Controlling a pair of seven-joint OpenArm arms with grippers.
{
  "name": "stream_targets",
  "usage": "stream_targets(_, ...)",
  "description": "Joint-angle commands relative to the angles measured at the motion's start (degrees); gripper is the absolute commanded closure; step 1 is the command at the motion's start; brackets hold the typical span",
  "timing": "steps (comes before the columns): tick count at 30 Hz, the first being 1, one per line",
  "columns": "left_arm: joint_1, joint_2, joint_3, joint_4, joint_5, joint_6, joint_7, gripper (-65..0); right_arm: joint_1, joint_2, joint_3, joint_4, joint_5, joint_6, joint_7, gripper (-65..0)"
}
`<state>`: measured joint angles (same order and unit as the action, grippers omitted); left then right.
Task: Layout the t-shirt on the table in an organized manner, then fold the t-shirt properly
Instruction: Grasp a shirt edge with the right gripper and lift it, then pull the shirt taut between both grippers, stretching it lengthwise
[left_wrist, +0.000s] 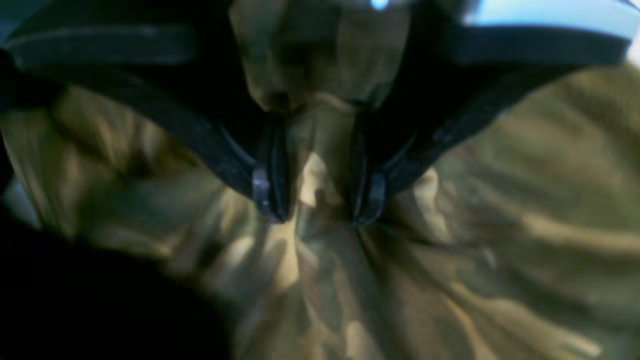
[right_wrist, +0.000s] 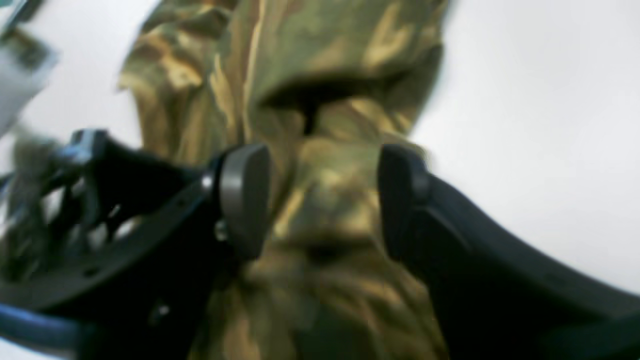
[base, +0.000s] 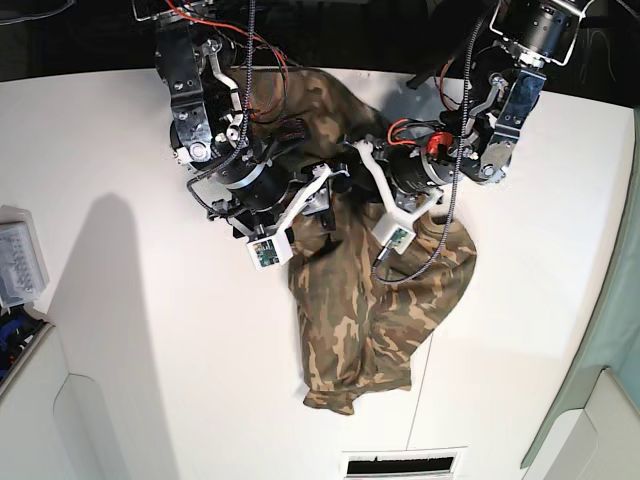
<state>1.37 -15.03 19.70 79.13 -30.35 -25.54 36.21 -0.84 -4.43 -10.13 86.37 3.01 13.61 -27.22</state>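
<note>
White table (base: 120, 330) carries crumpled t-shirt (base: 365, 310) mid-tabletop toward far edge. Left gripper (left_wrist: 320, 215) pinches a fold; right gripper (right_wrist: 322, 200) gapes around bunched cloth. Regrasp hem corners, spread flat.

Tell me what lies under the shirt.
Under the shirt lies the white table, bare all around it. What the cloth covers cannot be seen.

Both arms are black metal with white printed brackets near the wrists. Red and black cables loop along the links. The right gripper (right_wrist: 320, 200) has dark curved fingers with grey rounded pads (right_wrist: 243, 197); the left gripper (left_wrist: 320, 200) has slim black fingers tipped with grey clips.
</note>
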Motion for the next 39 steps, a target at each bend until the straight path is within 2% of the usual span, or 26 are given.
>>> stream_targets(1, -0.59, -0.72, -0.20, 0.96, 0.57, -0.20, 1.66, -24.3, 1.53, -0.17, 0.26, 0.52, -0.72, -1.36, 1.88, -34.0)
stream_targets(5, -0.50, -2.78, -0.46, 5.99, 0.57, -0.24, 1.70, -24.3, 2.45, -0.22, 2.64, 0.31, -1.46, -4.48, 2.82, -34.0)
stream_targets(8, -0.42, -5.11, -0.46, 10.99, 0.57, -0.22, 1.70, -24.3, 3.61, -0.20, 4.79, -0.94, 0.11, -4.42, 3.21, -34.0)
stream_targets(12, -0.42, -7.82, -0.46, 15.65, 0.57, -0.07, 1.29, -24.3, 8.26, -0.22, 5.77, -8.94, 1.11, -4.35, 3.82, -34.0)
stream_targets(17, -0.81, -8.94, -0.76, 16.70, 2.67, 3.96, -1.44, -24.3, 13.97, -0.63, 5.79, -21.29, 5.16, 0.70, 5.18, -34.0)
stream_targets(19, -1.27, -8.94, -1.09, 16.70, 3.58, 5.40, -1.73, -24.3, 15.32, -1.22, 5.79, -24.92, 5.46, 1.42, 6.97, -34.0)
stream_targets(23, -1.66, -8.94, -1.09, 16.63, 5.60, 6.12, -1.75, -24.3, 15.93, -3.08, 5.77, -28.96, 5.55, 4.31, 10.45, -33.6)
stream_targets(25, -1.66, -8.92, -1.09, 16.48, 5.84, 6.47, -1.75, -24.3, 15.93, -4.04, 5.73, -29.59, 5.51, 5.79, 10.60, -25.9)
stream_targets(29, -1.55, -8.94, -1.09, 16.46, 6.64, 6.95, -1.73, -24.3, 16.06, -4.26, 5.55, -29.57, 5.01, 9.27, 12.79, -0.1)
stream_targets(33, -1.20, -8.96, -1.09, 15.74, 9.20, 7.04, -1.73, -24.3, 16.72, -4.17, 5.73, -28.59, 3.58, 10.67, 14.19, 0.0)
stream_targets(36, -1.20, -8.96, -1.09, 13.77, 9.90, 10.10, -1.77, -24.3, 16.33, -4.15, 5.79, -24.57, 3.39, 10.67, 13.44, 0.0)
stream_targets(39, -1.20, -8.96, -1.09, 12.07, 11.28, 12.55, -2.71, -24.3, 16.22, -4.15, 5.79, -19.02, 3.41, 10.67, 9.11, 0.0)
